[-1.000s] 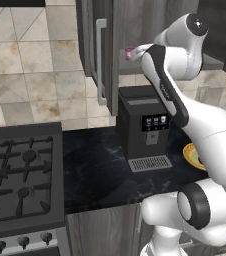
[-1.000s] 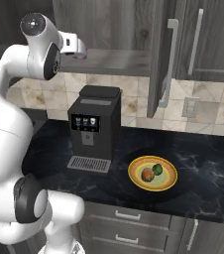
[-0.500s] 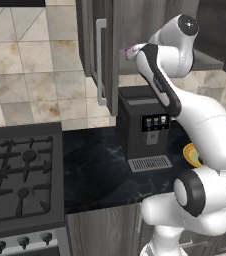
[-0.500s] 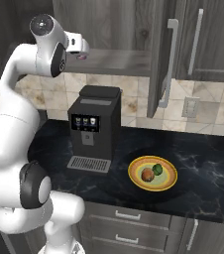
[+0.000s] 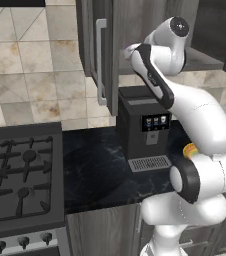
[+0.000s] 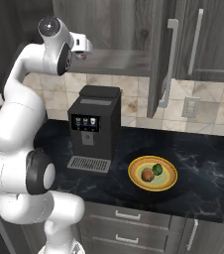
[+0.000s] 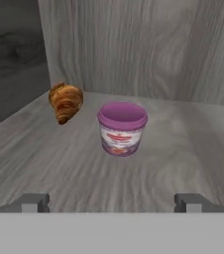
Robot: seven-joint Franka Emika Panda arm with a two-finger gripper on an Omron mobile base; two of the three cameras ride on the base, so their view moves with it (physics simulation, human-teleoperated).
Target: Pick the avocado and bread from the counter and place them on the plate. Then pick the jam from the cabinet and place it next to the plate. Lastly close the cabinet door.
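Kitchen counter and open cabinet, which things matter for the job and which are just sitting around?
For the job: jam, plate, avocado, bread, cabinet door, end effector.
Just there: croissant, coffee machine, stove, wall socket.

Hidden and cut off

In the left base view the arm covers nearly all the plate [image 5: 188, 149]; the stove [image 5: 20, 175] runs off the left edge; the jam [image 6: 82, 54] is mostly hidden behind the hand.
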